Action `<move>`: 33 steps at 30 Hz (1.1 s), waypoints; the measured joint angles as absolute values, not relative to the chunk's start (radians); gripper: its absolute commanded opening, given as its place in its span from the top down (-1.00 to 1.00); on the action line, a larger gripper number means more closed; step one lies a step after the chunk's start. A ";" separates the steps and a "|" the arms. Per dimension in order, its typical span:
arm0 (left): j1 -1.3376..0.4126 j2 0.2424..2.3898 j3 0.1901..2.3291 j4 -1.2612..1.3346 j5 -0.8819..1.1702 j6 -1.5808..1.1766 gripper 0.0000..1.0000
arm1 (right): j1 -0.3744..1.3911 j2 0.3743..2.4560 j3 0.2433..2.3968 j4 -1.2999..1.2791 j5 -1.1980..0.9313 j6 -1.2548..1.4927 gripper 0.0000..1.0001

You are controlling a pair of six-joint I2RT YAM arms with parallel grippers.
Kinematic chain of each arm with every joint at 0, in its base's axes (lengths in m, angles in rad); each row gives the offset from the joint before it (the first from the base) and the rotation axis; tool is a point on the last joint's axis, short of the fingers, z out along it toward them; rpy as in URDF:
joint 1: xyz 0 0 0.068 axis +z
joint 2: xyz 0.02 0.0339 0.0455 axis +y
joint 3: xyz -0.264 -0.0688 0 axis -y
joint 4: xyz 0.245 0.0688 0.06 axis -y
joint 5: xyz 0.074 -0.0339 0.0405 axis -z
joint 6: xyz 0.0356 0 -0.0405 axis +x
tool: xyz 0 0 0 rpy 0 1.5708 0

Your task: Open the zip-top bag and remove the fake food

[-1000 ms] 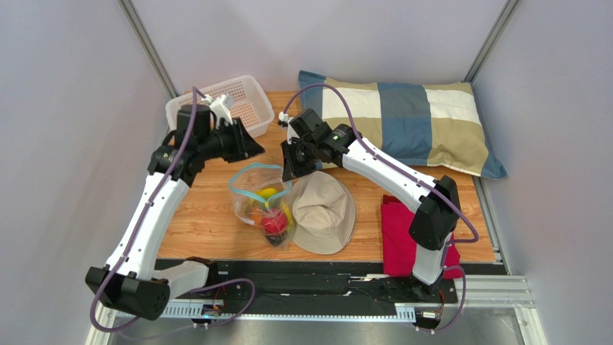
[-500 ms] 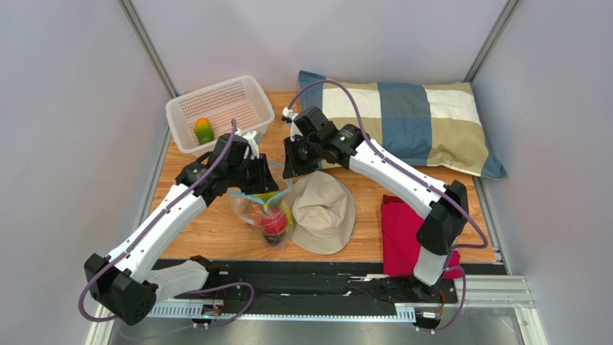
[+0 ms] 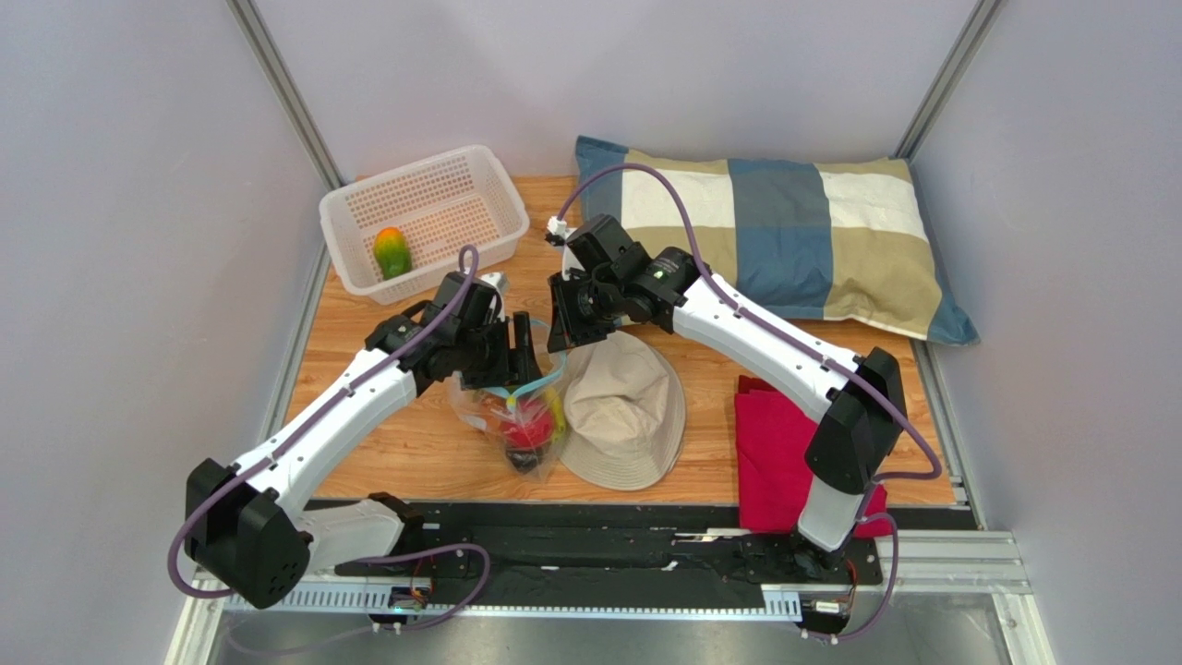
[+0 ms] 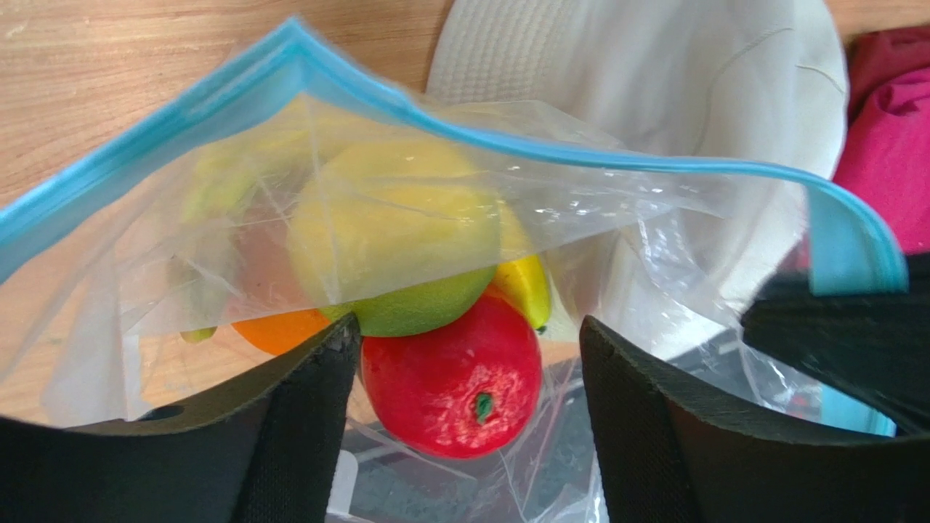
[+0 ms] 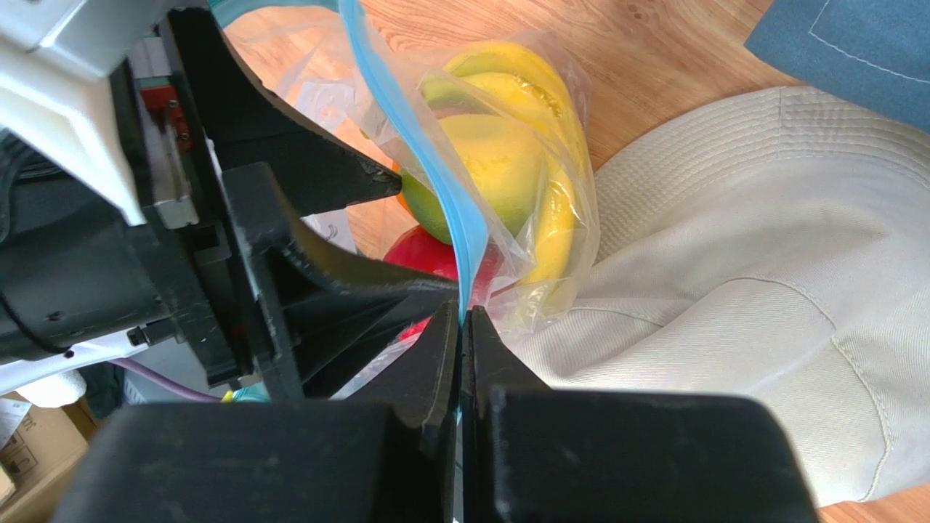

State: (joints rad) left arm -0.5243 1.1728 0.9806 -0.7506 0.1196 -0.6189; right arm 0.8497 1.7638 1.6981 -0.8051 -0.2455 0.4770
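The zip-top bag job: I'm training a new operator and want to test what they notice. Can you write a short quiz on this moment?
1. Which fruit lies in the white basket?
A) a strawberry
B) the green-orange mango
C) a carrot
2. True or false: the right gripper is shut on the blue zip strip of the zip-top bag.
3. Fill in the word: the left gripper is at the bag's mouth with its jaws ____.

Key: 1 B; 2 true; 3 open.
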 measured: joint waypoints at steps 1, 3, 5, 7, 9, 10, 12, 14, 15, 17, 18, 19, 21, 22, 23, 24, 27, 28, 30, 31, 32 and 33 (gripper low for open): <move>-0.524 1.181 0.981 -0.750 0.117 -0.618 -0.18 | 0.850 1.763 1.694 -0.803 -0.245 0.478 1.00; -0.524 1.190 0.981 -0.751 0.111 -0.611 0.04 | 0.850 1.763 1.690 -0.802 -0.245 0.479 1.00; -0.524 1.188 0.981 -0.751 0.108 -0.599 0.06 | 0.850 1.763 1.685 -0.802 -0.245 0.479 1.00; -0.524 1.179 0.981 -0.751 0.109 -0.594 0.00 | 0.850 1.763 1.685 -0.802 -0.245 0.479 1.00; -0.524 1.166 0.981 -0.751 0.111 -0.594 -0.18 | 0.850 1.763 1.685 -0.802 -0.245 0.480 1.00; -0.524 1.160 0.979 -0.751 0.112 -0.594 -0.25 | 0.850 1.763 1.686 -0.803 -0.245 0.482 1.00; -0.524 1.148 0.970 -0.752 0.113 -0.594 -0.43 | 0.850 1.763 1.688 -0.803 -0.246 0.484 1.00; -0.525 1.150 0.957 -0.752 0.112 -0.602 -0.47 | 0.850 1.763 1.695 -0.803 -0.249 0.488 1.00; -0.525 1.154 0.952 -0.754 0.110 -0.603 -0.50 | 0.850 1.763 1.699 -0.803 -0.251 0.491 1.00; -0.525 1.168 0.949 -0.764 0.101 -0.605 -0.61 | 0.850 1.763 1.706 -0.803 -0.254 0.495 1.00; -0.526 1.173 0.949 -0.766 0.094 -0.606 -0.65 | 0.850 1.763 1.710 -0.802 -0.256 0.497 1.00; -0.528 1.176 0.949 -0.767 0.084 -0.607 -0.65 | 0.850 1.763 1.711 -0.802 -0.257 0.499 1.00; -0.529 1.177 0.942 -0.761 0.060 -0.608 -0.68 | 0.850 1.763 1.712 -0.802 -0.261 0.502 1.00; -0.529 1.176 0.937 -0.752 0.052 -0.609 -0.69 | 0.850 1.763 1.712 -0.803 -0.263 0.503 1.00; -0.529 1.178 0.931 -0.741 0.042 -0.609 -0.70 | 0.850 1.763 1.712 -0.802 -0.264 0.505 1.00; -0.529 1.180 0.927 -0.733 0.038 -0.610 -0.70 | 0.850 1.763 1.712 -0.802 -0.265 0.506 1.00; -0.529 1.209 0.921 -0.699 0.024 -0.616 -0.72 | 0.850 1.763 1.712 -0.802 -0.268 0.508 1.00; -0.529 1.226 0.921 -0.689 0.021 -0.618 -0.72 | 0.850 1.763 1.712 -0.802 -0.269 0.508 1.00; -0.530 1.265 0.922 -0.670 0.009 -0.625 -0.73 | 0.850 1.763 1.712 -0.803 -0.269 0.509 1.00; -0.531 1.282 0.922 -0.662 0.002 -0.627 -0.73 | 0.850 1.763 1.712 -0.803 -0.268 0.509 1.00; -0.531 1.293 0.921 -0.654 -0.007 -0.628 -0.74 | 0.850 1.763 1.712 -0.803 -0.268 0.509 1.00; -0.531 1.301 0.921 -0.645 -0.014 -0.630 -0.74 | 0.850 1.763 1.712 -0.803 -0.268 0.509 1.00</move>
State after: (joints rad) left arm -0.5308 1.3014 0.9211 -0.6449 -0.0143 -0.6296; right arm 0.8497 1.7634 1.7119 -0.8028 -0.2684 0.5087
